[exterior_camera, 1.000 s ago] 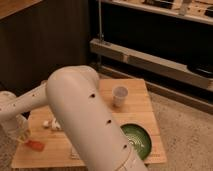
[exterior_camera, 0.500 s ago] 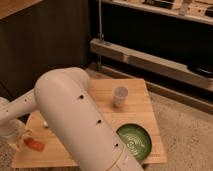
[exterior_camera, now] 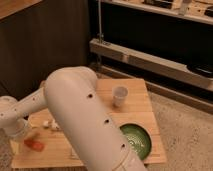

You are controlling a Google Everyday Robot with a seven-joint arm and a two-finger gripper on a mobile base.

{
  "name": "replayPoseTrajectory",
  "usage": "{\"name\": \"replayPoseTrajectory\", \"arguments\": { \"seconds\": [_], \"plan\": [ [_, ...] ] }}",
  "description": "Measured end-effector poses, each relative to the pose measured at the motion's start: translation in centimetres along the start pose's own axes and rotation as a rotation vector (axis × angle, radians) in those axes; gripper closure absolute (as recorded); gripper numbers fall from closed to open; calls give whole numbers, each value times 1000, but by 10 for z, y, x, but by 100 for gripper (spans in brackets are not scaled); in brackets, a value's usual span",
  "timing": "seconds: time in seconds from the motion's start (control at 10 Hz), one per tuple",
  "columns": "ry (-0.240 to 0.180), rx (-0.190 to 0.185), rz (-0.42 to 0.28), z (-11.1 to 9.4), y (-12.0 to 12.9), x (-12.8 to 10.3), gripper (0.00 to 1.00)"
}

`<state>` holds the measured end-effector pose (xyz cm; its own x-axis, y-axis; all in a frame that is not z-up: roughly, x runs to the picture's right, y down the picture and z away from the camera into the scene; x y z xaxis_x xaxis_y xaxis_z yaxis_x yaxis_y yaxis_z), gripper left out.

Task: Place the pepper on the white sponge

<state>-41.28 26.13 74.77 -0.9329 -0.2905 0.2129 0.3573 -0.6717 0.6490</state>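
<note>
Pale wood forms the square surface [exterior_camera: 142, 111] that fills the lower middle of the frame, standing on a speckled grey floor [exterior_camera: 187, 132]. A thick, glossy white robot arm [exterior_camera: 85, 117] rises from the bottom edge, bends at an elbow left of centre and runs down to the lower left, covering the middle of the surface.

At its end, low on the left edge, the pincer [exterior_camera: 28, 135] hangs just above the near left corner of the surface. It is wide apart. The small glossy red-orange pepper [exterior_camera: 34, 145] lies on the wood directly beneath and just in front of the pincer; whether the two touch cannot be made out.

A few small whitish pieces [exterior_camera: 46, 123] sit just to the right of the pincer, beside the arm. Whether any of them is the white sponge cannot be told.

A round green bowl [exterior_camera: 137, 142] rests near the lower right corner, partly behind the arm. A small white cup [exterior_camera: 119, 96] stands upright further back, right of centre. A grey metal shelf rail [exterior_camera: 150, 62] crosses the upper right.

Against half a second ago, the pepper, bowl and cup lie where they were. The upper arm stands slightly further right, so the whitish pieces now show at its left.
</note>
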Motion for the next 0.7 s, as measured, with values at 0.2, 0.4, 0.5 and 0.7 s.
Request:
{"name": "replayPoseTrajectory", "arguments": {
  "seconds": [0.2,0.4,0.5,0.7],
  "plan": [
    [-25,7,-17,9,4,-7,26],
    [-45,20,-35,14,1,-8,43],
    [-59,25,-32,19,5,-10,56],
    [-78,37,-33,23,4,-10,74]
  ]
}}
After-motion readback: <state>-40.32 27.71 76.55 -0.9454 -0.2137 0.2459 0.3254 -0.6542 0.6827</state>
